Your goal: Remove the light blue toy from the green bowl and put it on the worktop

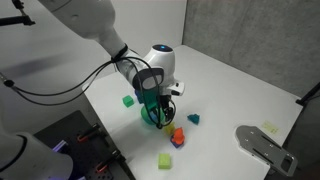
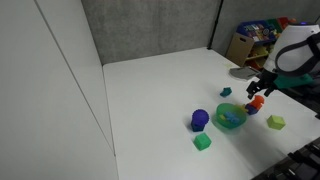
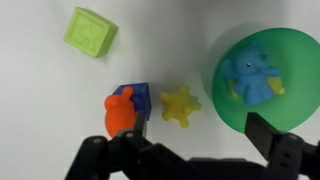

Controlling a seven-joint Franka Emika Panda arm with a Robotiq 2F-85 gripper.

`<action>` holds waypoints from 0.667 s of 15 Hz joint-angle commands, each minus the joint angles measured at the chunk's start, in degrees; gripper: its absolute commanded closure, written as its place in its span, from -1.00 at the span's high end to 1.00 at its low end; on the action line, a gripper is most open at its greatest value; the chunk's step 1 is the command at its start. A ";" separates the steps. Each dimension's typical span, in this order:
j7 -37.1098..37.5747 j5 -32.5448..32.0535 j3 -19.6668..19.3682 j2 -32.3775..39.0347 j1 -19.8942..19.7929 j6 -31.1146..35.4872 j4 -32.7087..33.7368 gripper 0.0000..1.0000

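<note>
The green bowl (image 3: 275,95) stands on the white worktop (image 3: 40,110) at the right of the wrist view, with the light blue toy (image 3: 253,75) lying inside it. My gripper (image 3: 190,138) is open and empty. It hovers above the worktop, with one finger over the bowl's near rim and the other by an orange figure (image 3: 120,112). In both exterior views the gripper (image 1: 160,100) (image 2: 262,90) hangs well above the worktop. The arm partly hides the bowl in an exterior view.
A yellow star toy (image 3: 180,103) lies between the fingers. The orange figure leans on a blue cube (image 3: 140,96). A light green cube (image 3: 91,32) lies farther off. A purple ball (image 2: 200,119), a green cube (image 2: 202,142) and a teal piece (image 2: 226,92) surround the bowl.
</note>
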 commanded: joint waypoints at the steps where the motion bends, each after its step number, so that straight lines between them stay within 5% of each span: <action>1: 2.51 -1.46 0.05 3.43 3.22 3.52 0.22 1.00; 10: 2.88 0.06 1.07 13.16 8.68 8.47 2.55 1.00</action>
